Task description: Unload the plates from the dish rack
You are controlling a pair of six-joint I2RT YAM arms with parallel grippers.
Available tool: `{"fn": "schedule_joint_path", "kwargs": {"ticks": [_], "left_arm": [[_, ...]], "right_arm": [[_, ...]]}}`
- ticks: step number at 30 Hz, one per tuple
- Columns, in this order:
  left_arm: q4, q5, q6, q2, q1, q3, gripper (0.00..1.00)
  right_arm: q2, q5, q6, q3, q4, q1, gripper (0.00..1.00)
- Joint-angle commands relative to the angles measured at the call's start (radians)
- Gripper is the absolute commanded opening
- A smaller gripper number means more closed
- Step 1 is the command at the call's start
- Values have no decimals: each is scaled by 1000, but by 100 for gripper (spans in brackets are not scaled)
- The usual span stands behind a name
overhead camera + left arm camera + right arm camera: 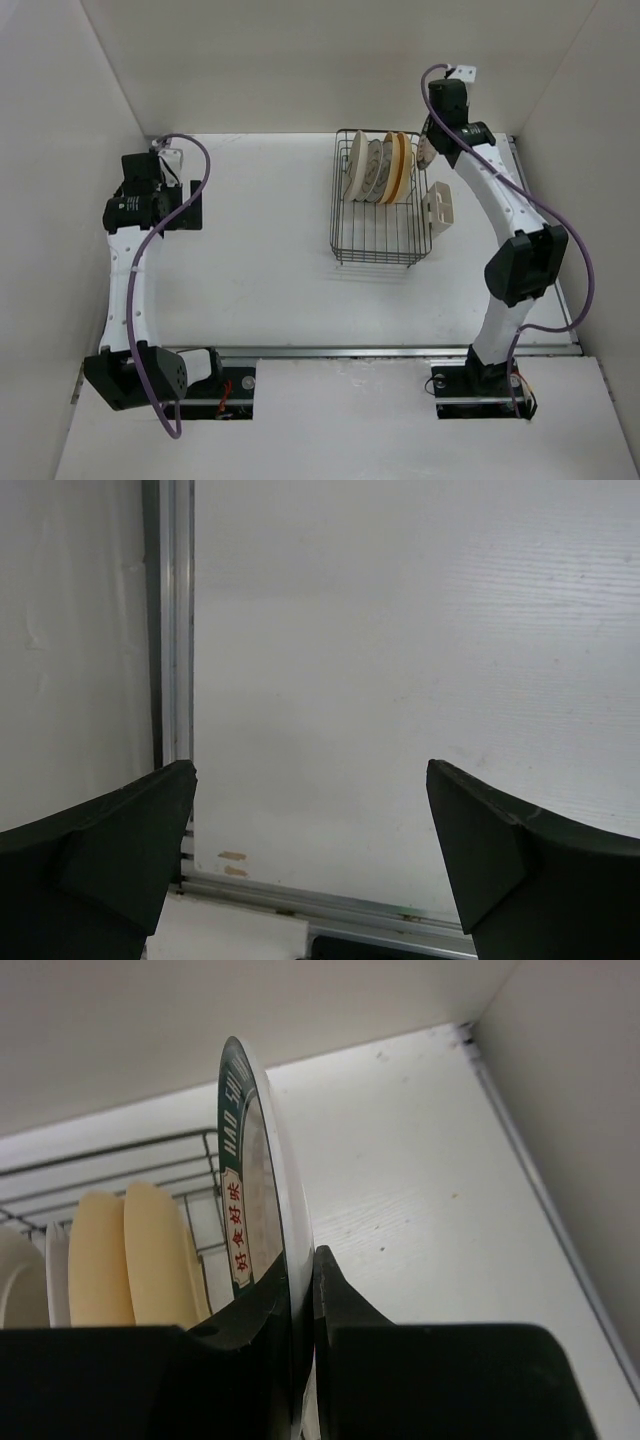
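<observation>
Obs: teal-rimmed plate (262,1190) stands on edge, upright, at the right end of the dish rack (385,262), just beside the 2 yellow plates (150,1255) but apart from them. The right claw (303,1295) pinches its rim, 1 finger on each face. The lower edge is hidden, so I cannot tell whether it sits in the prongs or has cleared them.

The remaining plates, at least 4 of them, stand side by side in the far half of the rack. A beige cutlery holder (440,208) hangs on the rack's right side, near the right arm.

Step in hand (judged): extract the teal-rimmed plate and set it on the desk (270,260).

Method notes:
- Lift straight up, in the plate's own plane, until the lower edge is above the top wire. Any sideways pull sooner risks catching a prong and dragging the rack.
- Keep the plate vertical; tilting left could knock the nearest yellow plate.
- The grip is a thin rim pinch on a glazed surface, so move slowly to avoid the plate swinging or slipping.
- Open desk lies left of and in front of the rack; the right side is cramped by the holder and the wall (580,1080).

Left claw (310,770): fingers spread, nothing between them, over bare desk far left, well apart from the rack.
</observation>
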Motion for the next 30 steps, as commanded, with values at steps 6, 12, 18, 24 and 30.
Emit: {"fn": "schedule_joint_path", "kwargs": {"ticks": [6, 12, 18, 24, 30], "left_arm": [[40, 163, 9, -29, -67, 65, 100], [-2, 474, -56, 62, -79, 164, 100], [38, 758, -145, 126, -79, 200, 100], [188, 775, -203, 126, -79, 123, 96], [144, 706, -125, 189, -79, 63, 83]], "right_arm": [[-156, 349, -50, 146, 45, 72, 0], [-288, -199, -40, -8, 151, 181, 0], [-252, -906, 101, -150, 267, 215, 0], [-86, -1289, 187, -184, 358, 289, 0], [12, -1427, 227, -196, 459, 344, 0]]}}
